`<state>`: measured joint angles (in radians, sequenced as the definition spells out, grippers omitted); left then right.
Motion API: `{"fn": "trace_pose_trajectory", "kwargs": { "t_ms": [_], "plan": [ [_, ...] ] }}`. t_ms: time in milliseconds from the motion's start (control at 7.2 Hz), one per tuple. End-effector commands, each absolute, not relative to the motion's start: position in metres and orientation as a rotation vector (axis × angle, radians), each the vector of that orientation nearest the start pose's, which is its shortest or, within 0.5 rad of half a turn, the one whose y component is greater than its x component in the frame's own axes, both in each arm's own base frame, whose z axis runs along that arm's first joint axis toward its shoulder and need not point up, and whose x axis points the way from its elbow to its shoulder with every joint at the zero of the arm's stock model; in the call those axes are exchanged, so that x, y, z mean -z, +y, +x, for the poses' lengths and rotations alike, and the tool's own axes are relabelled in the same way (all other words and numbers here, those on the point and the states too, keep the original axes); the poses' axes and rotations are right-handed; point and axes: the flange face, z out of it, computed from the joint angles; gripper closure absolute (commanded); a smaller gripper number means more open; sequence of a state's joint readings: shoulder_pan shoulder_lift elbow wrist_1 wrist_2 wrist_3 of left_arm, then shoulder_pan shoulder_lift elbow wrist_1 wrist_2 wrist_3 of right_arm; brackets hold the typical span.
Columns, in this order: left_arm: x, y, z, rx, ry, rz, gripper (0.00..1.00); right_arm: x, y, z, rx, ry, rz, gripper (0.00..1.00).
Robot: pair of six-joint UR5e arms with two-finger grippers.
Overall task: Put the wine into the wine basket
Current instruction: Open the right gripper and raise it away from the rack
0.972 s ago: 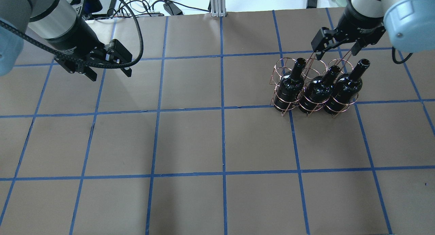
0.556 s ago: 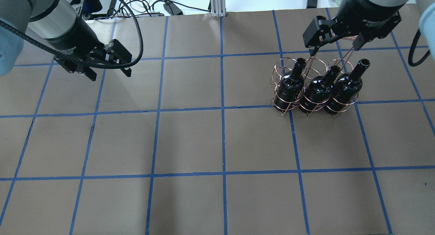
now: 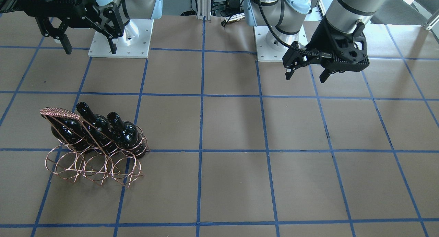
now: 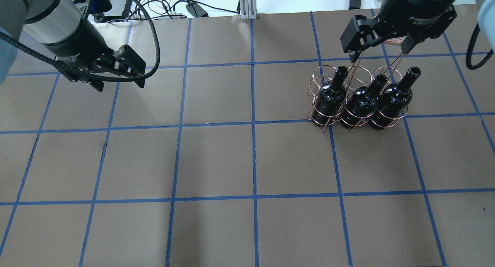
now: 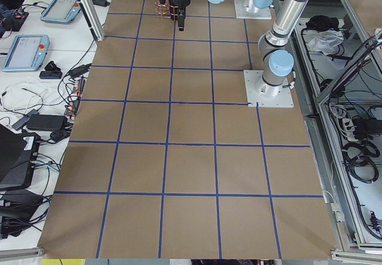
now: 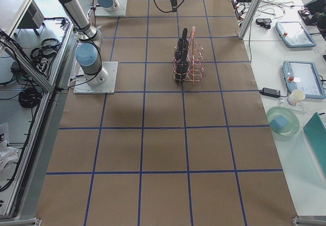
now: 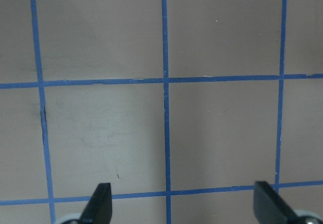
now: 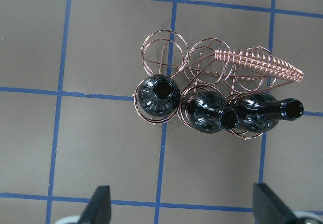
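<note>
Rising off the wine basket (image 3: 79,160), the right arm (image 4: 417,12) has carried the right jaws higher above the wire-wrapped handle (image 8: 257,65) than a second ago. The left arm (image 4: 58,27) has drifted a little outward, and the bottles have not shifted.

The right jaws are spread wide and hold nothing: the wrist view shows both fingertips (image 8: 101,204) apart with only desk (image 4: 216,162) between them. The left jaws are likewise released, over bare desk, well apart from everything.

The wine (image 8: 157,100) stands in the basket, below the right jaws and slightly ahead of their tips. Three black bottles fill the row of rings nearer those tips; the three rings beyond them are empty. Each bottle's long axis runs upright, its neck pointing up toward the right jaws. Any approach or retreat there is therefore vertical, and the handle just beside the necks is the thing to miss. The right arm is by far the nearer one.

No bottle is seen loose on the desk, so I judge the placing finished and the remaining move a plain withdrawal upward.
</note>
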<state>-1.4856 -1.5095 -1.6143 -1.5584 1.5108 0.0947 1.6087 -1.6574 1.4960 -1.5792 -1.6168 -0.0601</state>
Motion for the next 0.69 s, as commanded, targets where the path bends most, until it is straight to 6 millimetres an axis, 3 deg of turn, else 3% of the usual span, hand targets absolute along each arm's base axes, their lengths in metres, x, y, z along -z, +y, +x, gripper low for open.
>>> {"fn": "trace_pose_trajectory", "kwargs": {
  "t_ms": [0, 556],
  "plan": [
    [-0.5011, -0.4740, -0.0955, 0.054, 3.149, 0.017, 0.00, -0.5743, -0.4774, 0.1458, 0.239, 3.176, -0.146, 0.00],
    [-0.5010, -0.4727, -0.0956, 0.045, 3.149, 0.017, 0.00, -0.5683, -0.4781, 0.1460, 0.212, 3.176, -0.156, 0.00]
  ]
}}
